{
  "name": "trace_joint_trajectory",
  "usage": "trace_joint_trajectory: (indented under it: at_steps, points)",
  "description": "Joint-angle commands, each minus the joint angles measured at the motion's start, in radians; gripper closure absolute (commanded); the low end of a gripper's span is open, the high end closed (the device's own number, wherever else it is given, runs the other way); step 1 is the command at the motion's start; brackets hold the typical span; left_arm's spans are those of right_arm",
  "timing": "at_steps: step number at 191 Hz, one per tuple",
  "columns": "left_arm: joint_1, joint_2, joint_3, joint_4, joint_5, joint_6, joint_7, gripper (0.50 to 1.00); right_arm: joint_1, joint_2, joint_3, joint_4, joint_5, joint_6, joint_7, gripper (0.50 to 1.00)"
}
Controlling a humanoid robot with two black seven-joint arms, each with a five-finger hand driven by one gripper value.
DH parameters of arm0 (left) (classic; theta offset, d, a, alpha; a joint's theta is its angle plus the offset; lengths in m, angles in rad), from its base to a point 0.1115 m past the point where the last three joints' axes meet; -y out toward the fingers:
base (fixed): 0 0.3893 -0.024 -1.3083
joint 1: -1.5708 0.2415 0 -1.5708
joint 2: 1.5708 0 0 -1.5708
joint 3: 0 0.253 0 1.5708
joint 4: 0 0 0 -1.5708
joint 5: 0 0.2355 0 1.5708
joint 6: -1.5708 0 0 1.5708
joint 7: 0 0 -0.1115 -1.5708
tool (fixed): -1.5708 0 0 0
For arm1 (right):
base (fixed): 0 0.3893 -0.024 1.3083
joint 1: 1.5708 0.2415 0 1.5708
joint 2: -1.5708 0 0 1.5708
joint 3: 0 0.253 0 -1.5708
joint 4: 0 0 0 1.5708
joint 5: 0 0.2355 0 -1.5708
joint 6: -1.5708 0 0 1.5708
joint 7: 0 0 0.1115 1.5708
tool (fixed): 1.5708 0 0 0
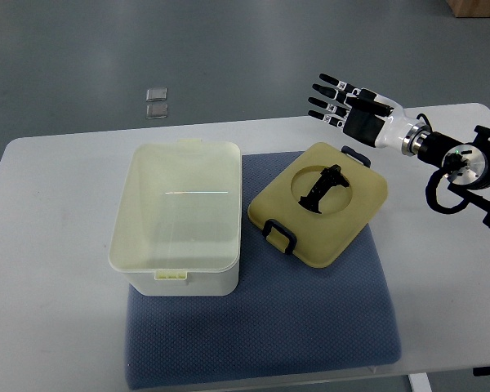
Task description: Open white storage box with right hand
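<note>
The white storage box sits open at centre left on a blue mat, its lid off — lying flat just to its right, black handle up. The right hand hovers in the upper right, beyond the lid's far edge — fingers spread, holding nothing.

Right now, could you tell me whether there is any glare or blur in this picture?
Top view: sharp overall; a thin bright streak of reflected light crosses the inside of the white storage box; soft shadow under the lid; the right hand shows no blur.
</note>
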Motion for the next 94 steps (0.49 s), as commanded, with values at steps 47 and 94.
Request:
trace_joint_trajectory:
  at_steps: [47, 94]
  points:
    - [0.000, 0.000, 0.000, 0.000, 0.000, 0.000, 0.000, 0.500, -0.014, 0.033, 0.002, 0.000, 0.004, 0.005, 0.010, 0.570]
    - [0.000, 0.000, 0.000, 0.000, 0.000, 0.000, 0.000, 0.500, -0.013, 0.037, 0.006, -0.002, -0.004, -0.001, 0.010, 0.570]
